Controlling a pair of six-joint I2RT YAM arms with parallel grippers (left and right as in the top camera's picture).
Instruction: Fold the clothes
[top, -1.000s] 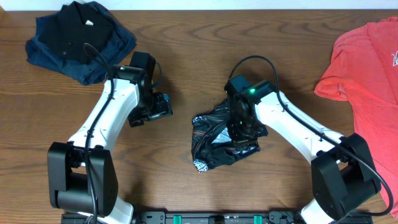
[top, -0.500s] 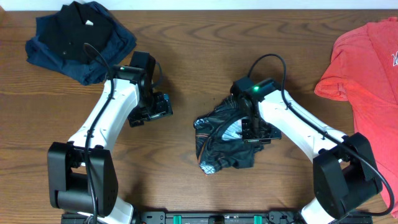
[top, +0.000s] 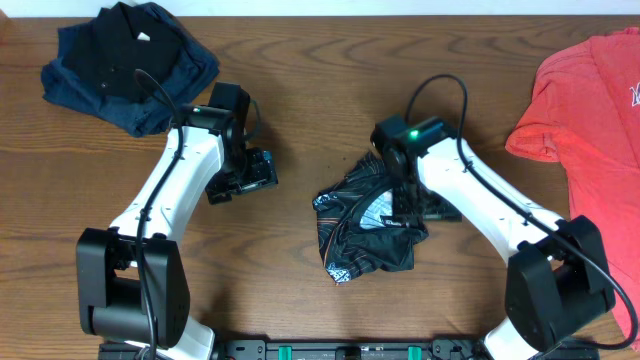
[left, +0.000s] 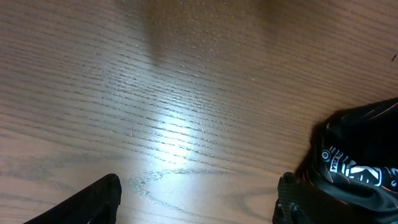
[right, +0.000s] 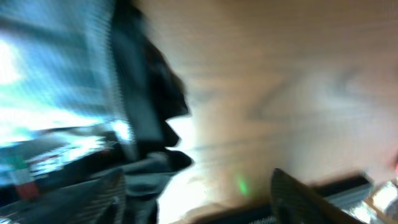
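The clothes, a shiny black jersey (top: 362, 228) with thin orange-red lines and white logos, lie crumpled in a heap at the table's middle. My right gripper (top: 412, 210) hovers over the heap's right edge. In the blurred right wrist view its jaws (right: 199, 186) stand open, with jersey fabric (right: 74, 93) on the left and bare wood between the fingers. My left gripper (top: 250, 172) hangs open over bare table to the left of the jersey. In the left wrist view (left: 199, 196) nothing lies between its fingers, and a jersey edge (left: 364, 165) shows at the right.
A coral-red T-shirt (top: 592, 100) lies spread at the right edge of the table. A pile of black and navy garments (top: 128, 62) sits at the back left. The table's back edge runs along the top of the overhead view.
My right gripper dragged the jersey a little to the right, then opened and let it go. The left arm has not moved.
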